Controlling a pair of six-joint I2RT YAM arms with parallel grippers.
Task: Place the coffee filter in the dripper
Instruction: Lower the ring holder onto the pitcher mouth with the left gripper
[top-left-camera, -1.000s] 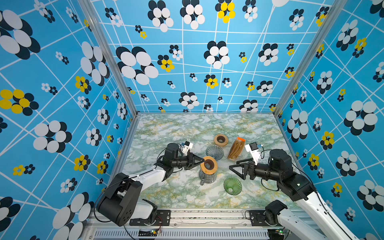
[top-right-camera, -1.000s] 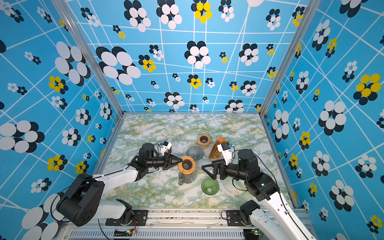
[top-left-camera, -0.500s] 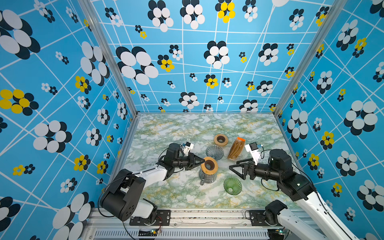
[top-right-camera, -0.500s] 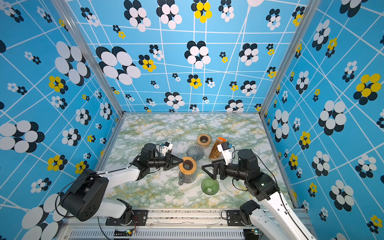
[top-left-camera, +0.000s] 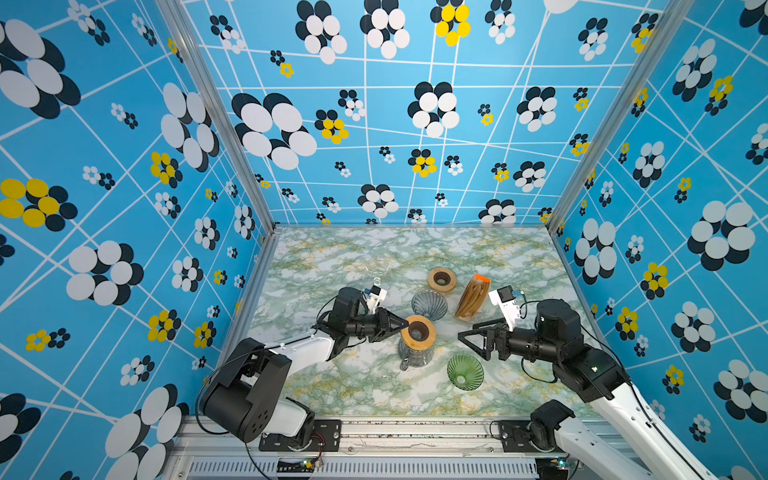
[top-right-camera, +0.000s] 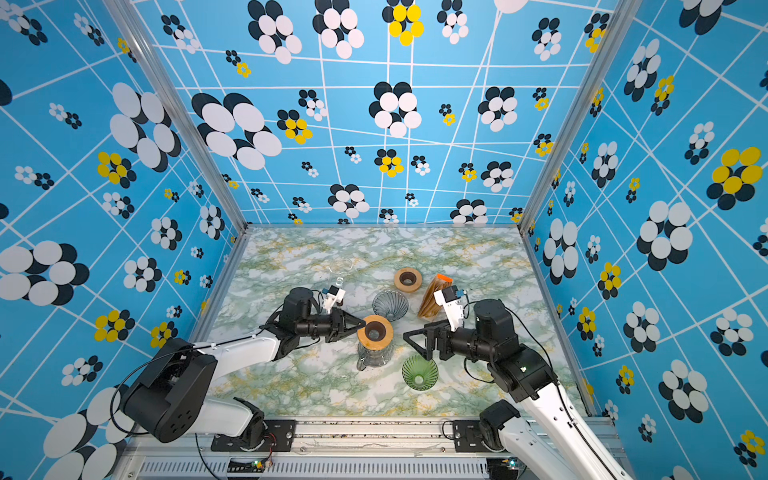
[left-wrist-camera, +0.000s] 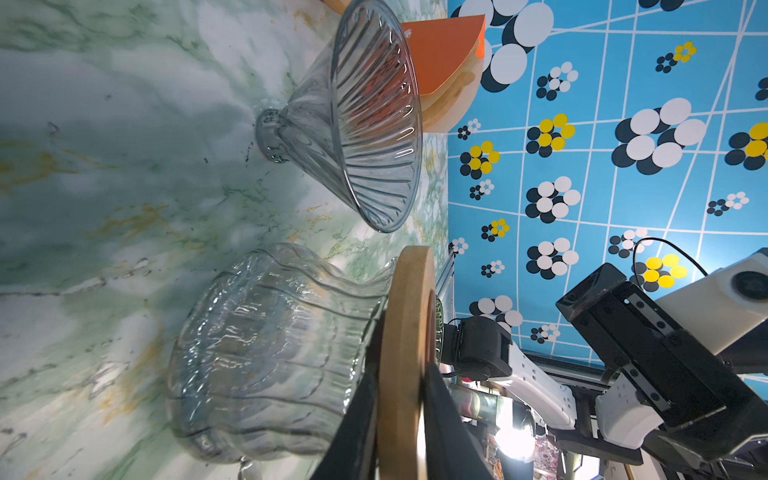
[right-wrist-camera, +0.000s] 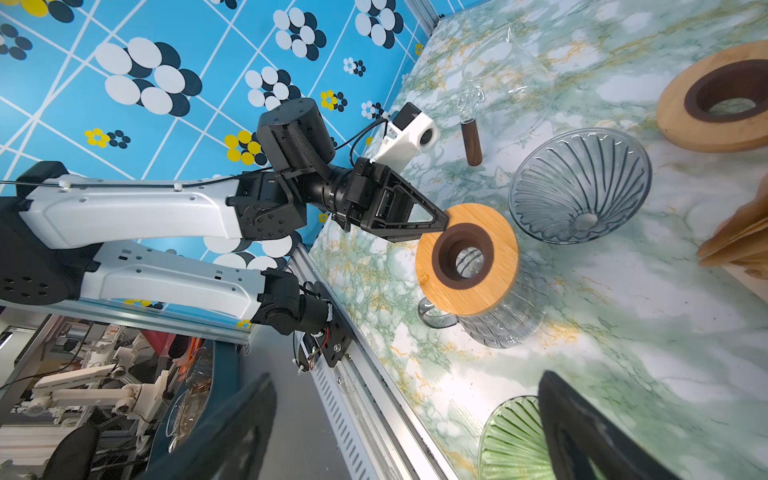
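The carafe (top-left-camera: 415, 355) is parked mid-tabletop (top-left-camera: 332, 257) with a wooden ring (top-left-camera: 417, 332) seated on its mouth. The left fingers (top-left-camera: 402, 326) are pointed in from the left and clamped over that ring's left edge. In the left wrist view one finger is seen against each face of the ring (left-wrist-camera: 405, 332), with no gap visible between them and the wood.

The right fingers (top-left-camera: 471, 346) are spread wide with nothing in them. They are held above the tabletop just right of the carafe, and the green dripper (top-left-camera: 465, 371) is sat just on the near side of them. In the right wrist view part of the green dripper (right-wrist-camera: 515, 440) is covered by one finger.

The filters (top-left-camera: 471, 297) are stacked on edge at the far right of the carafe, with an orange piece at the far end of the stack. They are not touched by either arm. The grey dripper (top-left-camera: 429, 304) is stood mouth-up just left of the filters and just beyond the carafe. A second ring (top-left-camera: 441, 279) is laid flat a bit farther back. A clear dripper (top-left-camera: 377, 265) is placed at the far left of the group, and it is hard to make out against the marbled top.
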